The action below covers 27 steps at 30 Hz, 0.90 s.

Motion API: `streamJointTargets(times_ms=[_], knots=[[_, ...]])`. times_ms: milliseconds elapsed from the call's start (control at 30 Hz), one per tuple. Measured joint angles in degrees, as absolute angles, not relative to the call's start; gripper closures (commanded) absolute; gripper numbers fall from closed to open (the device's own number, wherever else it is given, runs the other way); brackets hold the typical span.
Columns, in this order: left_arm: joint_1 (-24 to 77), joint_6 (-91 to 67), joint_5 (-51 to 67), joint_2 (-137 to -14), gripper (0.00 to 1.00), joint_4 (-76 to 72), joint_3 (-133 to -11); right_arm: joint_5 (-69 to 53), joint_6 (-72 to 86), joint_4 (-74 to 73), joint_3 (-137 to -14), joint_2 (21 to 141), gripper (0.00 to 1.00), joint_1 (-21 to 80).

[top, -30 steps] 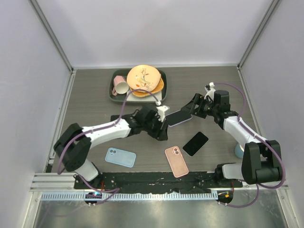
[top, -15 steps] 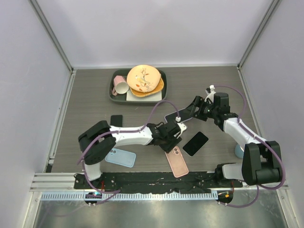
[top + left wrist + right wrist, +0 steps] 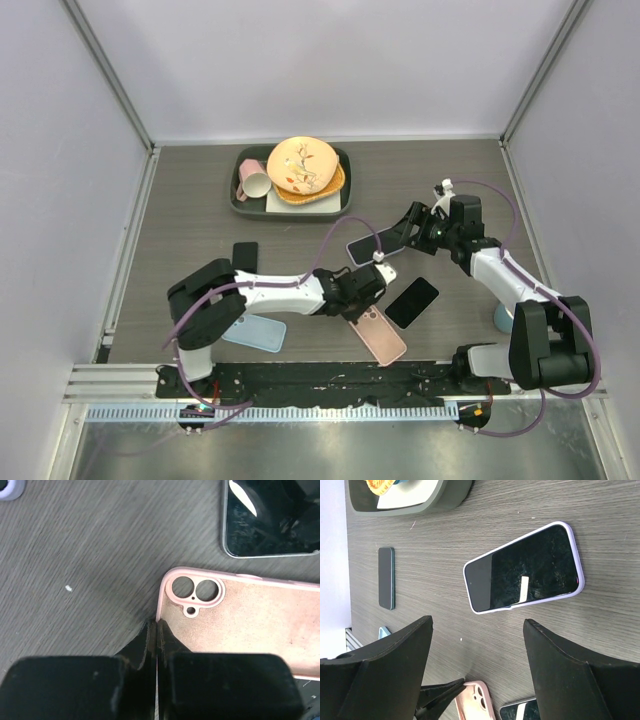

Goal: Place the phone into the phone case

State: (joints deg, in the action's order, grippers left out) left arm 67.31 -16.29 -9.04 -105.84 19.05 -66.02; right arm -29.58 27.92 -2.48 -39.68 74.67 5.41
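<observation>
A pink phone case (image 3: 380,337) lies inside up near the table's front edge, its camera holes (image 3: 195,590) facing my left gripper. My left gripper (image 3: 361,306) (image 3: 156,625) is shut on the case's side wall just below the camera corner; the thin pink rim runs between the closed jaws. A bare black phone (image 3: 412,302) (image 3: 272,520) lies screen up just right of the case. My right gripper (image 3: 402,236) (image 3: 477,621) hangs open above the table, holding nothing, beside a phone in a lavender case (image 3: 368,246) (image 3: 525,567).
A light blue case (image 3: 258,335) lies partly under my left arm. A small dark phone (image 3: 244,256) (image 3: 386,578) lies further back. At the back stands a dark tray (image 3: 238,190) with plates (image 3: 303,167) and a pink cup (image 3: 254,182). Grey walls enclose the table.
My left arm swung from beside the lavender-cased phone down to the pink case, and its jaws closed on the case's wall. The case turned slightly. My right arm barely moved.
</observation>
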Motion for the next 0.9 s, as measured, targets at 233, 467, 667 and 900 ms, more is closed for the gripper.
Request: streamJointTargets(times_ms=[233, 467, 667, 900], knots=[[60.99, -23.97, -13.02, -102.45, 1.00, 19.11, -62.06, -29.43, 27.92, -2.57, -39.68, 74.98, 0.22, 5.41], [50.94, -33.15, -20.82, -97.58, 1.00, 24.43, -58.94, -28.67, 27.86, -3.11, -39.68, 76.03, 0.22, 5.41], [49.67, -37.89, -22.59, -95.29, 1.00, 26.92, -57.65, -28.12, 27.51, -3.95, -39.68, 76.05, 0.22, 5.41], [48.31, -41.45, -23.64, -94.59, 1.00, 29.52, -56.86, -27.62, 27.11, -4.84, -39.66, 76.18, 0.22, 5.41]])
